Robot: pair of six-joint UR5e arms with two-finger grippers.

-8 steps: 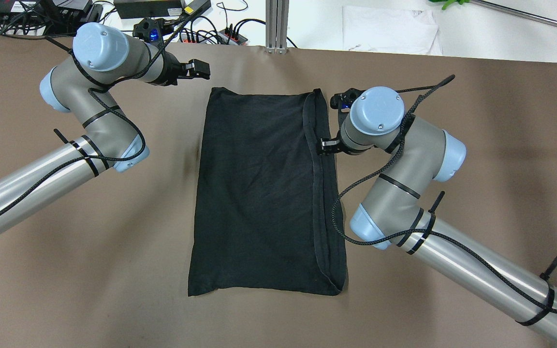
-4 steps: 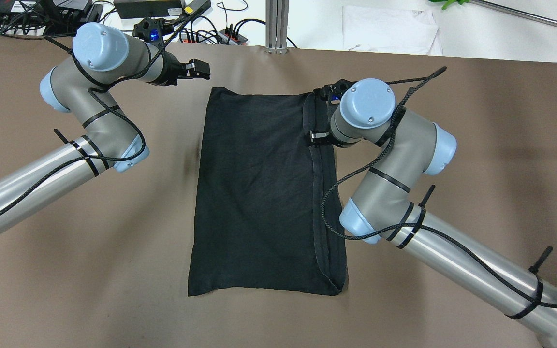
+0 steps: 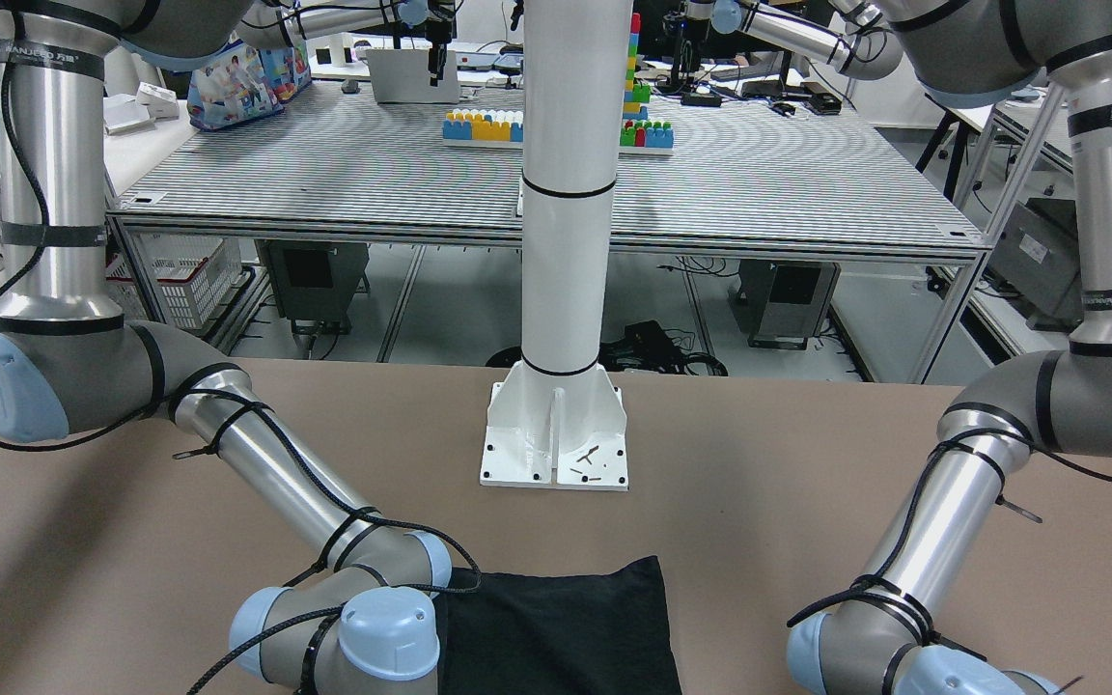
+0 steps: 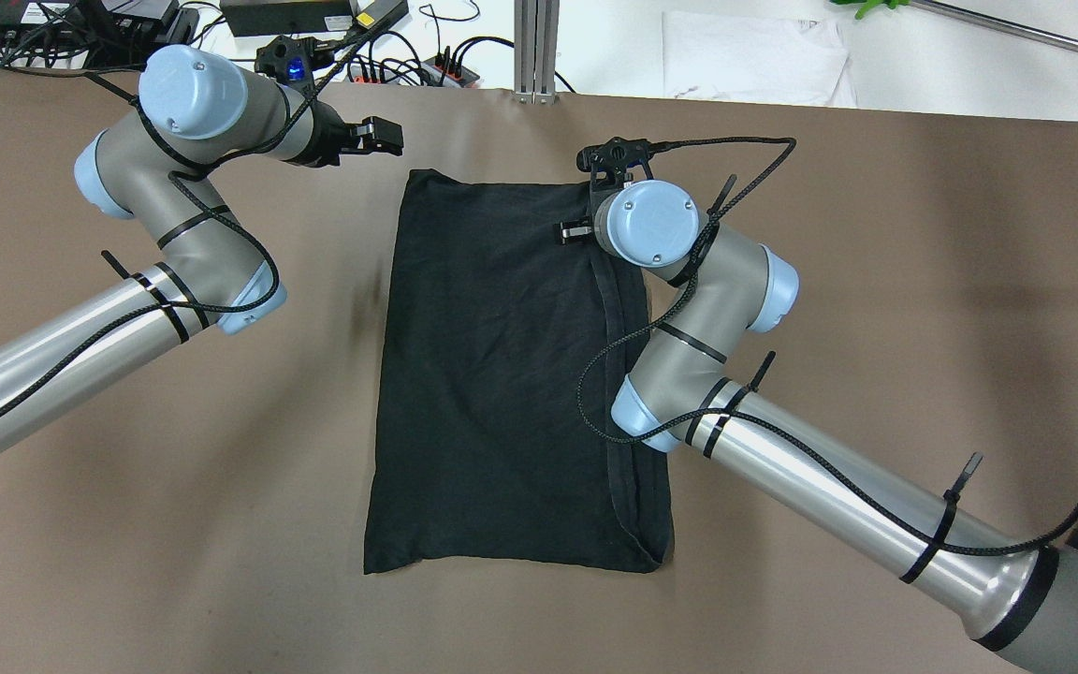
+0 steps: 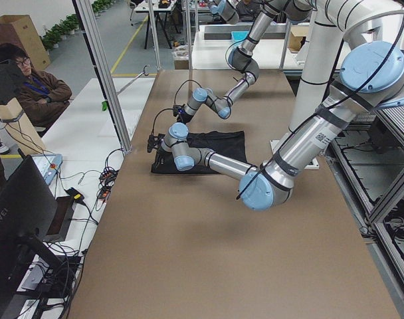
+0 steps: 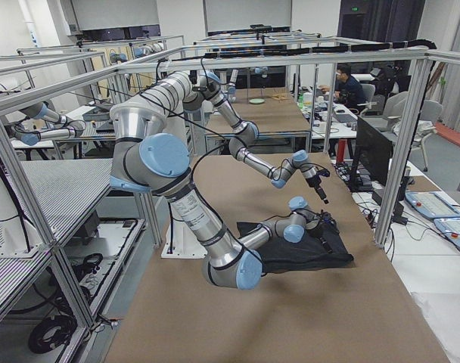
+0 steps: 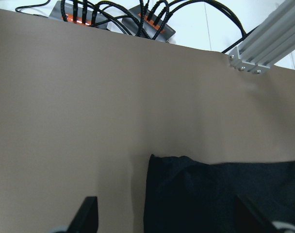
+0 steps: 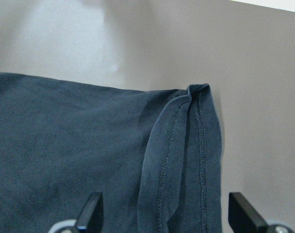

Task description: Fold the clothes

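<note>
**Both claws open at the far corners of the black garment**

Overhead: the black garment [image 4: 502, 374] lies flat in the middle of the brown bench [image 4: 127, 524]. Its long axis runs from the robot's side out to the far edge, and a doubled hem strip runs along its right side. The right claw [image 4: 575, 229] sits above the cloth at the far right corner, largely hidden under its own wrist. The left claw [image 4: 386, 140] hangs over bare bench just beyond the far left corner, apart from the fabric. Each arm is nearest its own corner.

Front-facing view: only the garment's near end shows at the bottom, with the right arm's elbow over its edge. Neither claw is in the frame.

Left-end view: the near arm reaches to the garment's far edge. It is too small to tell anything about its fingers.

Right-end view: the far arm's claw points down, raised off the bench beside the cloth.

Left wrist camera: its fingers are spread with nothing between them. The far left corner lies just ahead, and the cloth runs off to the right.

Right wrist camera: its fingers are spread wide and hold nothing. The stitched, doubled corner lies directly ahead between them.

The coming move likely means pinching both far corners and carrying them along the long axis toward the near hem. The left claw has the larger gap to close.
</note>
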